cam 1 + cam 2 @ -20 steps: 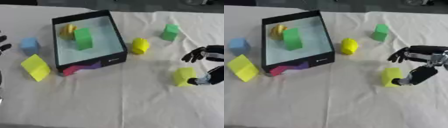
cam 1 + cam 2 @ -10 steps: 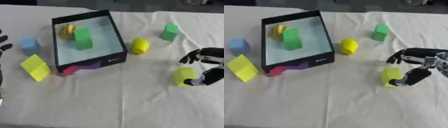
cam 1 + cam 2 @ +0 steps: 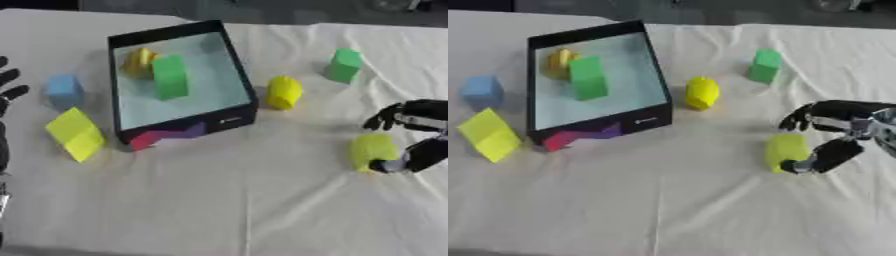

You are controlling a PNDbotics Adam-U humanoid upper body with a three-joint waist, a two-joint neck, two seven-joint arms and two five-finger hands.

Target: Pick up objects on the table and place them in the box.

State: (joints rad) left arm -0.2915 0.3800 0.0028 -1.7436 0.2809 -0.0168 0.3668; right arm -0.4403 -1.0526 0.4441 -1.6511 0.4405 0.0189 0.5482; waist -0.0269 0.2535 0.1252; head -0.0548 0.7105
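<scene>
Right hand [image 3: 833, 140] is cupped round the lime-yellow block [image 3: 786, 151], well right of the box [image 3: 592, 80] on the worktop [image 3: 675, 210]: thumb at the block's lower right, fingers arched above it. Looks like it's closing for a pick, but I can't tell whether the block is off the cloth yet

Box already holds a green block [image 3: 170, 76] and a yellow piece [image 3: 138, 61]. Outside it: yellow cylinder [image 3: 283, 92] just right of the box, green block [image 3: 343, 64] further right, blue cube [image 3: 63, 90] and yellow block [image 3: 76, 133] left of the box

Left hand [image 3: 7, 90] idles with fingers spread, far left of the box, holding nothing
</scene>
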